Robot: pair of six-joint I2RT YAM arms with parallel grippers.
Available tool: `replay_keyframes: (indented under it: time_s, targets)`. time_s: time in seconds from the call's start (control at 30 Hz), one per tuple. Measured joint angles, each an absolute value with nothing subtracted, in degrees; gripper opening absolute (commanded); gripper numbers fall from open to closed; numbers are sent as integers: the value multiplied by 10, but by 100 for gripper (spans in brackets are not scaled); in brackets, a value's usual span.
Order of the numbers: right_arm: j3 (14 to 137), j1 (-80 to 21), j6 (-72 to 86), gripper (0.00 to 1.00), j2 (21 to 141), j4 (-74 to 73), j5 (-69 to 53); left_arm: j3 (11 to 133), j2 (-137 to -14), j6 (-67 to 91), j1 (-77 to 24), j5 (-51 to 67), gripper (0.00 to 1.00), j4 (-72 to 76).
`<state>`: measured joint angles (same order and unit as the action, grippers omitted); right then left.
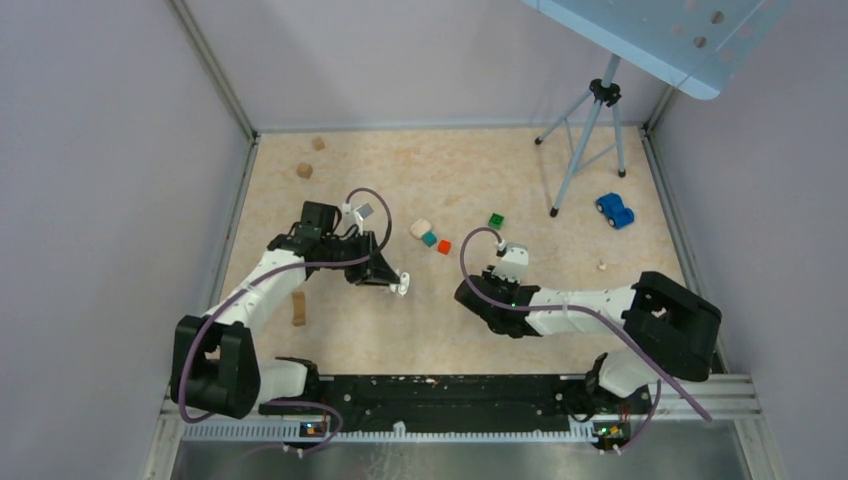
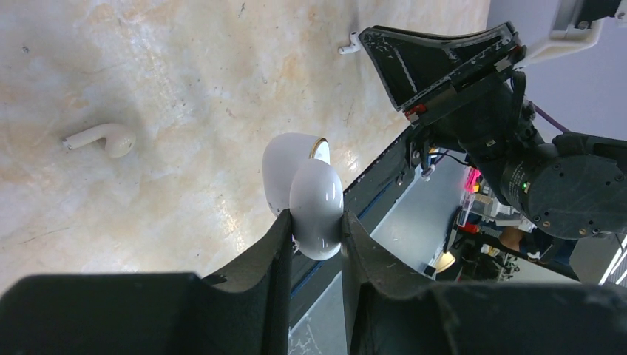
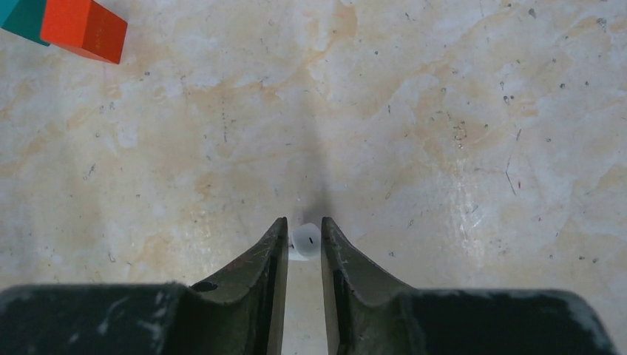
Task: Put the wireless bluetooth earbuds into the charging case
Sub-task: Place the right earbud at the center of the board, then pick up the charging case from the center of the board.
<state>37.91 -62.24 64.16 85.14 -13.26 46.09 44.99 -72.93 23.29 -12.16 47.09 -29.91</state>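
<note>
My left gripper (image 2: 314,222) is shut on the glossy white charging case (image 2: 316,200) and holds it above the table. The case's lid (image 2: 285,166) is swung open, and a gold hinge shows. One white earbud (image 2: 100,138) lies loose on the table to the left of the case. The other earbud (image 3: 306,240) sits between the fingertips of my right gripper (image 3: 303,235), right at the table surface. The jaws are slightly open around it. The left wrist view shows this earbud (image 2: 349,49) at the right gripper's tip. From above, the case (image 1: 400,285) hangs left of the right gripper (image 1: 510,268).
Red (image 1: 444,246), teal (image 1: 429,238) and green (image 1: 496,220) cubes and a beige rounded block (image 1: 420,229) lie beyond the grippers. Tan wooden blocks (image 1: 304,170) (image 1: 298,308) are on the left. A tripod (image 1: 590,130), a blue toy car (image 1: 615,210) and a small bead (image 1: 602,266) are on the right.
</note>
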Motion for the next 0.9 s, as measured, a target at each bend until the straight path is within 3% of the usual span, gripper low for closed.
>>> replay_keyframes:
  time_s: [0.2,0.53,0.9]
  targets:
    - [384,-606,646,27,814,-175,409,467,-729,237,-123,477,0,-320]
    - [373,-602,722,33,649,-241,332,470,-729,254,-126,481,1,-343]
    - [300,-578,811,34,685,-191,299,508,-738,250,-131,482,1,-348]
